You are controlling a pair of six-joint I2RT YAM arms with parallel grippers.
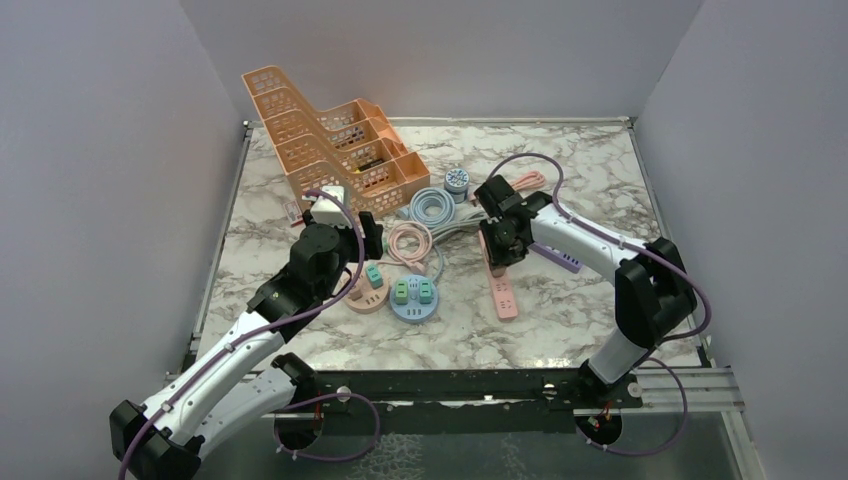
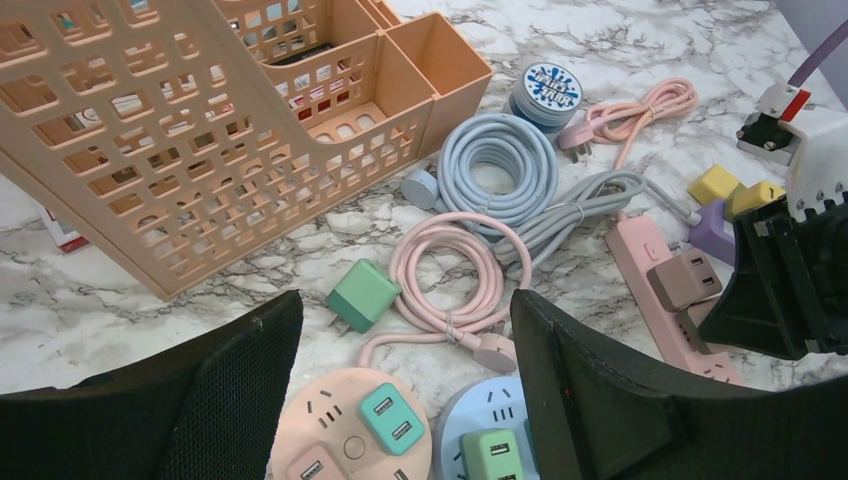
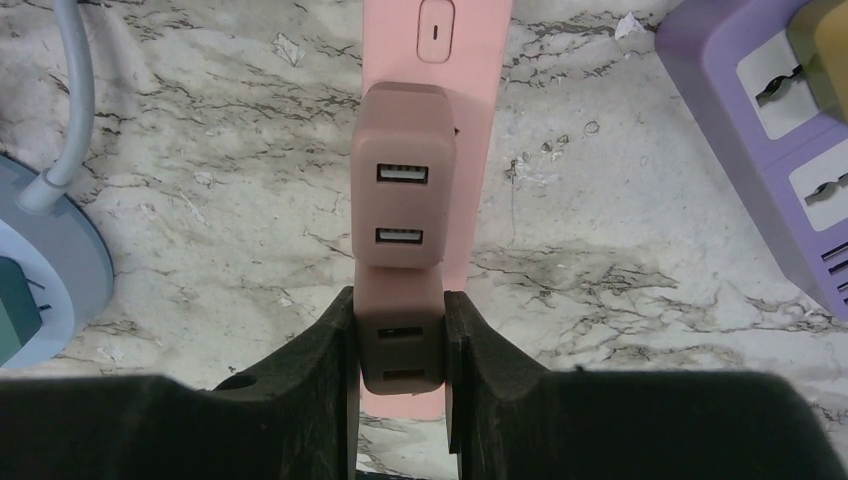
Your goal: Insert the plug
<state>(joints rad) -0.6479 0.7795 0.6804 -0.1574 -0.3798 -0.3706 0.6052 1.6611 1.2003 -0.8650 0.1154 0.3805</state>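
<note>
My right gripper (image 3: 400, 312) is shut on a mauve two-port plug (image 3: 400, 345), with a finger pressed on each side. The plug sits over the pink power strip (image 3: 470, 60), right in front of a matching mauve plug (image 3: 402, 190) that is seated in the strip. From above, the right gripper (image 1: 505, 238) hovers at the strip's far end (image 1: 503, 292). My left gripper (image 2: 405, 300) stands open and empty above the round pink socket (image 2: 345, 430). A loose green plug (image 2: 362, 293) lies just beyond it.
A round blue socket (image 2: 480, 445) with green plugs sits beside the pink one. An orange mesh organiser (image 2: 200, 130) stands at the back left. Coiled pink (image 2: 450, 270) and blue (image 2: 497, 165) cables lie mid-table. A purple strip (image 3: 760, 130) lies right of the pink strip.
</note>
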